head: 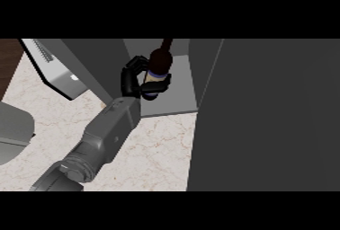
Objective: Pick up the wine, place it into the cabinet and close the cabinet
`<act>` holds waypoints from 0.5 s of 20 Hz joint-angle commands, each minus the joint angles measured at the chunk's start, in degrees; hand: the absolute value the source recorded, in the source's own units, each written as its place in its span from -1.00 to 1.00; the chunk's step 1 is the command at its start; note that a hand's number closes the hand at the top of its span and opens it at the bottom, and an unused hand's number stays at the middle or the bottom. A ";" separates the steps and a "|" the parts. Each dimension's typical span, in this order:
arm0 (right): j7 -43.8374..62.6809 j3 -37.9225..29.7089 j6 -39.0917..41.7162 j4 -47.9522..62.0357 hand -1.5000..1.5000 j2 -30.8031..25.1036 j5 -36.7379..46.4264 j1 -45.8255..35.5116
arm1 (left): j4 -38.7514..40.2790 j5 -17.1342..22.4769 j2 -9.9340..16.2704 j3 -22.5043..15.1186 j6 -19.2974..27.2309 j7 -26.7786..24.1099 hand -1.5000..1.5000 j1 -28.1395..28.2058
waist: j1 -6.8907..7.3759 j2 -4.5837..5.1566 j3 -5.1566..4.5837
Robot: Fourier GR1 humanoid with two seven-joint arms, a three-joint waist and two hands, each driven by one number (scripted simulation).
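Note:
The wine bottle (160,60) is dark brown, with a tan label and a blue band. It stands tilted slightly inside the open grey cabinet (178,99), over the shelf floor. My left hand (138,80) reaches into the cabinet from the lower left, and its fingers and thumb curl round the bottle's lower body, hiding the base. I cannot tell whether the base touches the shelf. The cabinet's door (269,117) stands open as a large dark panel on the right. My right hand does not show.
A pale marble counter (159,152) lies below the cabinet. A light grey boxy appliance (61,74) stands at the back left. A grey rounded object (13,130) sits at the left edge. The open door fills the right side.

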 commanded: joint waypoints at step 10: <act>-0.18 0.57 0.60 -0.10 -1.00 0.93 -2.36 0.29 | -0.83 4.59 -0.34 2.23 -7.67 -1.50 1.00 5.75 | -1.76 -0.04 -0.05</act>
